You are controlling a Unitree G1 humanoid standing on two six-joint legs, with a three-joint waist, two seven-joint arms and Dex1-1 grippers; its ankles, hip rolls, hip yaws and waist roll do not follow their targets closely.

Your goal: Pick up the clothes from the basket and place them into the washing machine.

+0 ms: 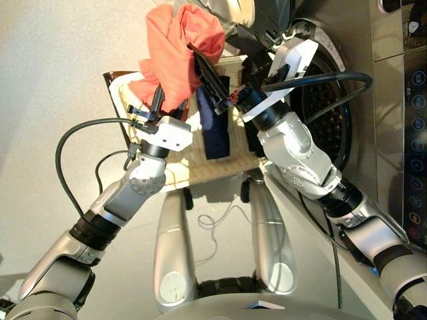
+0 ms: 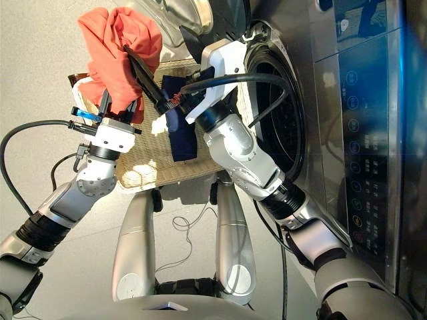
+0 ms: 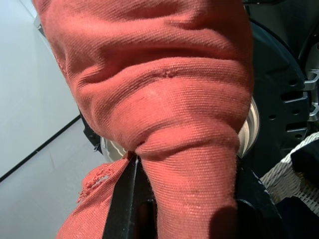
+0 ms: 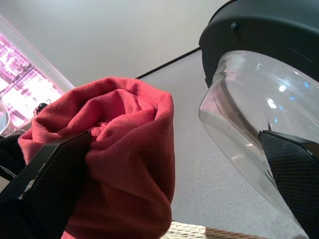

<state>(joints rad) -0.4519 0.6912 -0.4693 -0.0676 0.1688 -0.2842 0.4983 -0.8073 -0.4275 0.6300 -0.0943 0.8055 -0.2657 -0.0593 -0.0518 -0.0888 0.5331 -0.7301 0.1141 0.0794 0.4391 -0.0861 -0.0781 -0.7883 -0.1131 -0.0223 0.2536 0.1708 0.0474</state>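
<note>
My left gripper (image 1: 167,101) is shut on the coral-red garment (image 1: 180,47) and holds it bunched up above the basket (image 1: 213,170). The cloth fills the left wrist view, pinched between the fingers (image 3: 122,199). My right gripper (image 2: 160,43) is open, fingers spread wide. One finger (image 4: 55,164) presses against the side of the red bundle, and the other stands by the glass door (image 4: 259,109). A navy blue garment (image 1: 215,130) lies in the wicker basket beneath the right gripper. The washing machine (image 1: 320,113) stands on the right with its drum open.
The porthole door (image 2: 180,20) is swung open, close behind the raised red bundle. Black cables (image 1: 73,137) loop from both wrists. The machine's dark control panel (image 2: 360,133) runs along the right. Pale floor (image 1: 53,53) lies to the left of the basket.
</note>
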